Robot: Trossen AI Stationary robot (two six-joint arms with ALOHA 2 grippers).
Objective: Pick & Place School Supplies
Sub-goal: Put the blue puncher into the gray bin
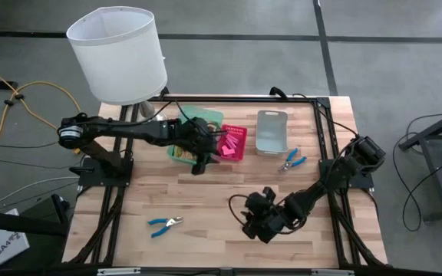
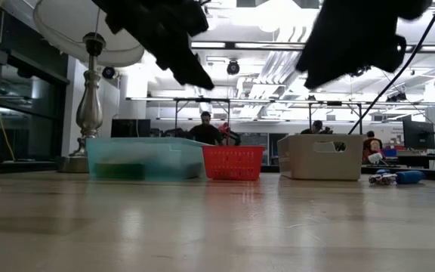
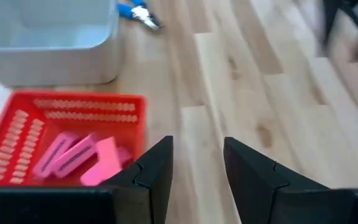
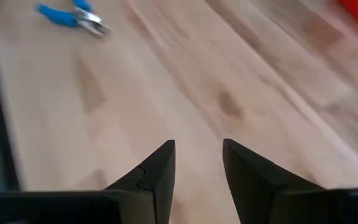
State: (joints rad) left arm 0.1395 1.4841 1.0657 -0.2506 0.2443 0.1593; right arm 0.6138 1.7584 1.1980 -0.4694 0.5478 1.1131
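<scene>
On the worktop [image 1: 206, 195] we see, left to right: blue pliers [image 1: 164, 224]; the left gripper [image 3: 196, 163], open and empty, beside the red tray [image 3: 73, 104] holding pink erasers [image 3: 79, 157]; the right gripper [image 4: 197, 163], open and empty; more pliers [image 1: 291, 160].

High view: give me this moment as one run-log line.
left gripper: open, empty, beside pink tray | right gripper: open, empty, over bare table | erasers: in pink tray
</scene>
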